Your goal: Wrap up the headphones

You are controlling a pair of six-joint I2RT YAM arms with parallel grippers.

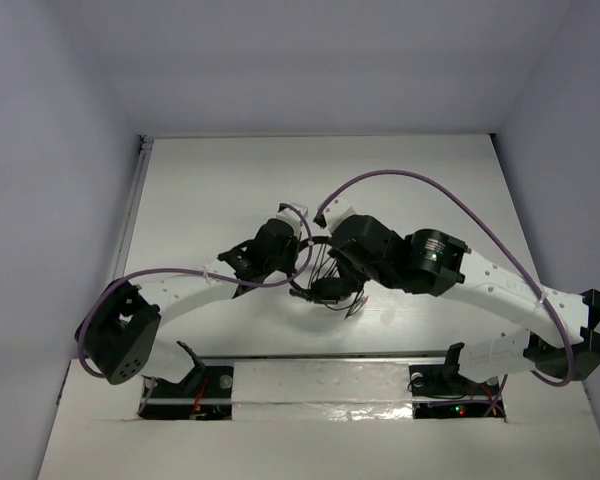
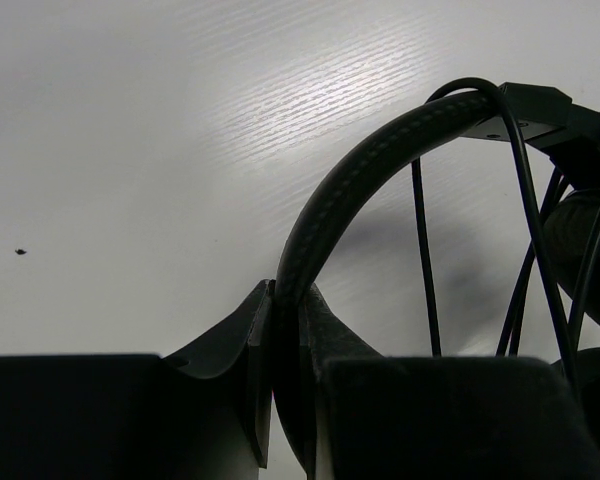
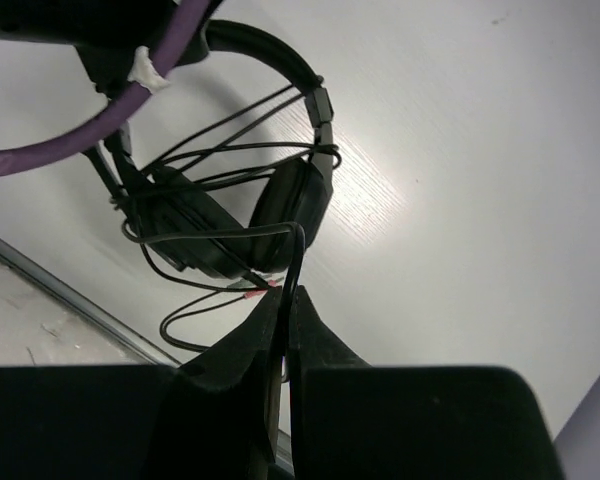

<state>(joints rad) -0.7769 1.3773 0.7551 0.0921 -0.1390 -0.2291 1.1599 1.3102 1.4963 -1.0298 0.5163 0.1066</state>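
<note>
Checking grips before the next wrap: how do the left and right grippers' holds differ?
The left gripper is shut on the thick padded headband; the right gripper is shut on the thin cable. The left's hold is on a stiff arch, the right's on a strand leading to an earcup. Both hold the headphones.

No legible text; motor label (image 1: pixel 432 252) too small.

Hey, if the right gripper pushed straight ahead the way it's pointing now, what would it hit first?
Most likely the near earcup of the headphones. The right gripper, shut on the thin cable, points at it, with cable loops across it. Depth is unclear from the wrist view.
</note>
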